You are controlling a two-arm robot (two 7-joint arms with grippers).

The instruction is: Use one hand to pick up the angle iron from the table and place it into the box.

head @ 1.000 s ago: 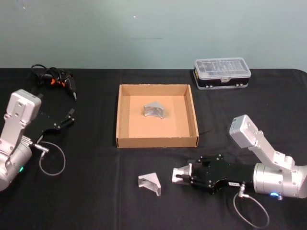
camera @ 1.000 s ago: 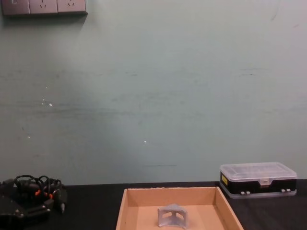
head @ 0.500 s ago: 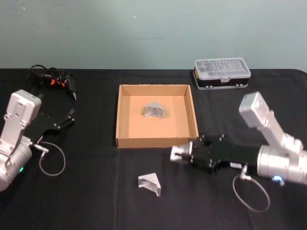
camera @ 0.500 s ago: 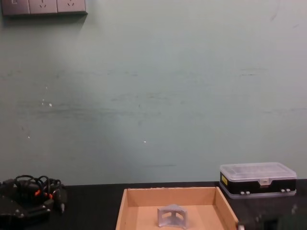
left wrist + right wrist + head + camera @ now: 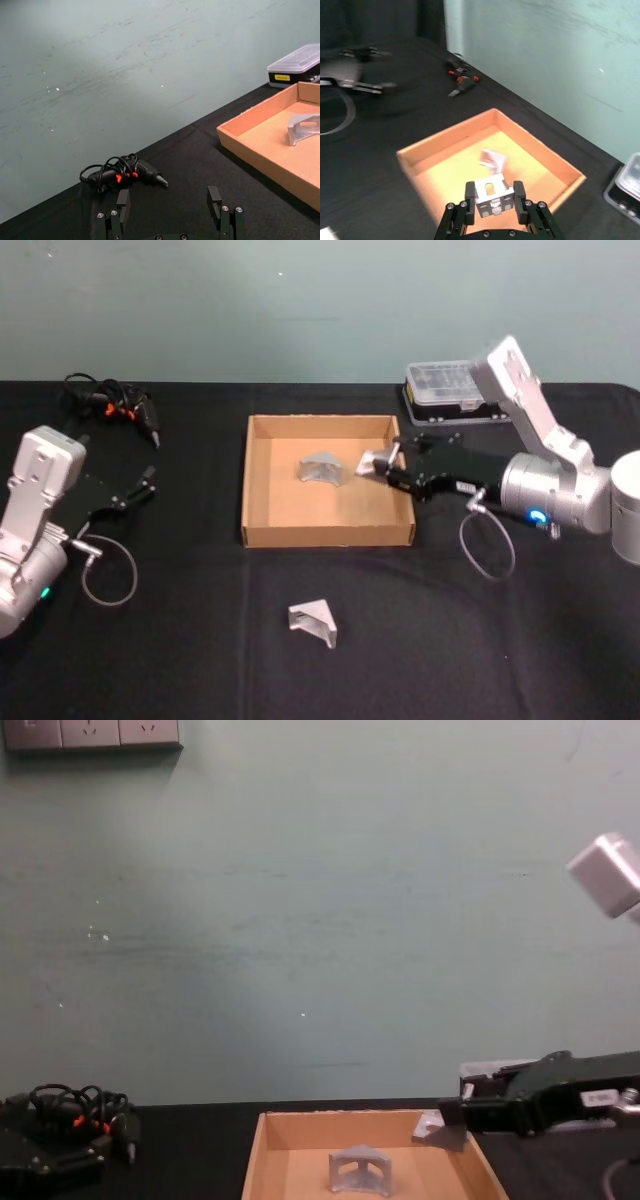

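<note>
Black table (image 5: 180, 640) is holding the box (image 5: 325, 536) in its middle. The right gripper (image 5: 492, 199) is squeezing an angle iron (image 5: 370, 461) over the box's right side, not yet dropping it. A second iron (image 5: 320, 469) is lying inside, and a third iron (image 5: 313, 623) is waiting near the front edge. The left gripper (image 5: 170, 202) is resting by the left edge, jaws apart.

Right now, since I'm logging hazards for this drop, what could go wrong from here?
1. The held angle iron in the right gripper hangs close to the box's right wall; released here, it might catch the rim.
2. It could land on the angle iron already inside.
The left gripper sits parked, open, at the table's left.
</note>
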